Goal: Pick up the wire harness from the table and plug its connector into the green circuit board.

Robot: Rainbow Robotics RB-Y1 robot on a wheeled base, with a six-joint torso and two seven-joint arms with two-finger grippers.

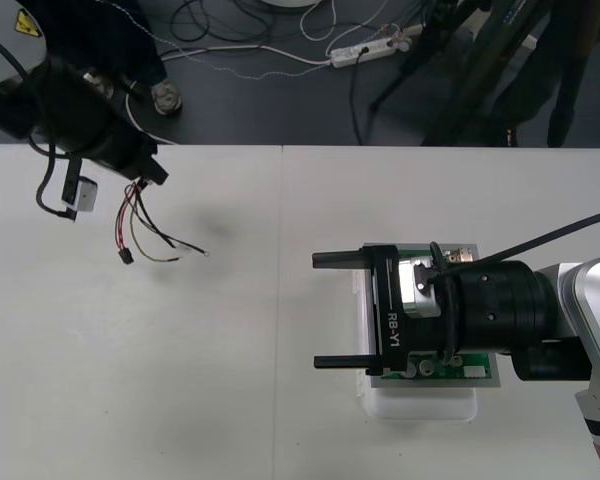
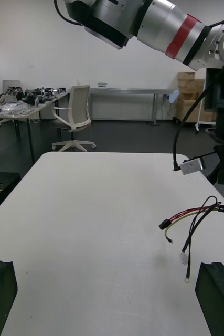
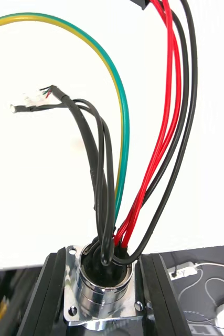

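Left wrist view: socket (image 3: 101,287) between fingers (image 3: 42,298).

White lettering "RB-Y1" (image 1: 393,322) is running along the black body of the right gripper (image 1: 316,310). A yellow warning-triangle sticker (image 1: 27,22) is showing on the left arm (image 1: 5,75), its symbol too small to read.

Wire harness (image 1: 130,215) hanging over the table's far left, round flanged metal socket (image 3: 102,294) clamped in the left gripper (image 1: 148,178), red and black wires trailing to a small black plug (image 1: 126,257), green-yellow wire ending separately, green circuit board (image 1: 477,367) on white base (image 1: 425,404), well apart
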